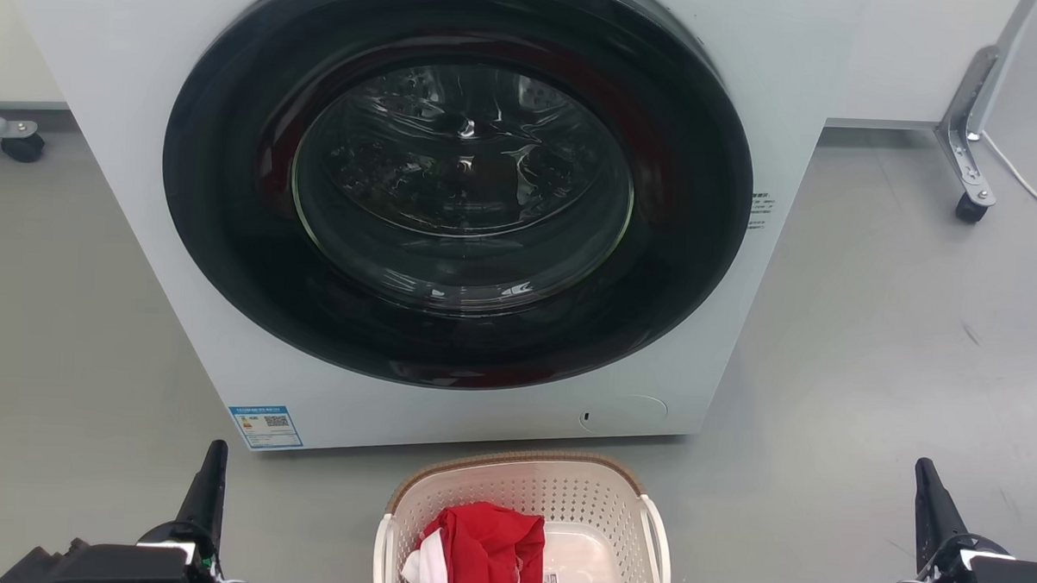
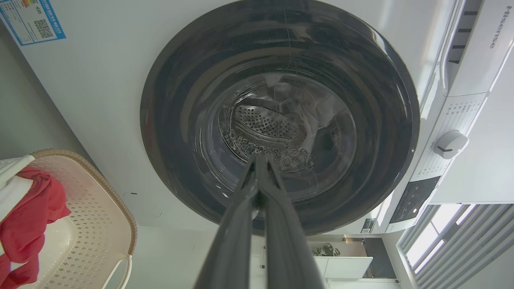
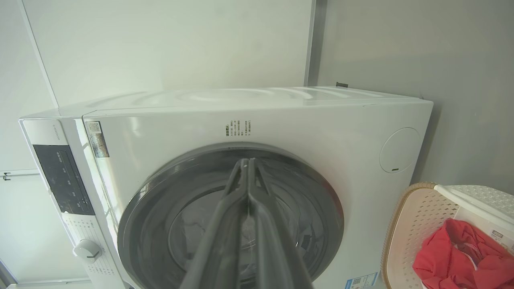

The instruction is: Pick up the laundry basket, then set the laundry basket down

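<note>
The laundry basket (image 1: 563, 500) stands on the grey floor just in front of the washer, at the bottom centre of the head view. It is cream-white with perforated sides, a brown woven rim and white loop handles, and it holds a red garment (image 1: 484, 540). The basket's rim also shows at the lower left of the left wrist view (image 2: 100, 188) and at the lower right of the right wrist view (image 3: 405, 224). My left gripper (image 1: 213, 453) is shut and empty, well left of the basket. My right gripper (image 1: 924, 471) is shut and empty, well to its right.
A white front-loading washer (image 1: 176, 228) with a closed dark round door (image 1: 458, 177) rises right behind the basket. A metal frame leg on a castor (image 1: 970, 204) stands at the back right, another castor (image 1: 23, 145) at the back left. Grey floor lies on both sides.
</note>
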Motion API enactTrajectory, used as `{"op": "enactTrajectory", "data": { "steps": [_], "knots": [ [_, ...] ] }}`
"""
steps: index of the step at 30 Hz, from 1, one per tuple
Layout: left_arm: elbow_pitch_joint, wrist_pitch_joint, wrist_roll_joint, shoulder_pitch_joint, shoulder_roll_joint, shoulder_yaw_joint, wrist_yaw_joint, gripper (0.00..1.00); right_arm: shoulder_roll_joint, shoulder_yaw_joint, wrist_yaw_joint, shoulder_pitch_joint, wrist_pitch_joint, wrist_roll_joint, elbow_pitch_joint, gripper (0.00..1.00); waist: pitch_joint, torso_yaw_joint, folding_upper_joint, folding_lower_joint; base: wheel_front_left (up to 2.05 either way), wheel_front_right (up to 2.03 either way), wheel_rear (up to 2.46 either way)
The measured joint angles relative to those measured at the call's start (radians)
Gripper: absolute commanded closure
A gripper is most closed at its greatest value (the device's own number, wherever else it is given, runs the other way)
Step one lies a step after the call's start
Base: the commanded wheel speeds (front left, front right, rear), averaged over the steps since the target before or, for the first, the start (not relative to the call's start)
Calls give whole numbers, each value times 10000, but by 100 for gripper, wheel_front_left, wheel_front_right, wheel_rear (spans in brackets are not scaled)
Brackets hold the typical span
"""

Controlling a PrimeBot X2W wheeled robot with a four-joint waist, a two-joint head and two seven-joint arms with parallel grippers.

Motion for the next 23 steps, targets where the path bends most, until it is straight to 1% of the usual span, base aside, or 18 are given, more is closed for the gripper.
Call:
{"op": "enactTrajectory", "data": {
  "steps": [23],
  "knots": [
    [-2, 0, 0, 0, 0, 0, 0, 100, 0, 0, 0, 0, -2, 2, -2, 100, 0, 0, 0, 0, 0, 0, 0]
  ]
}}
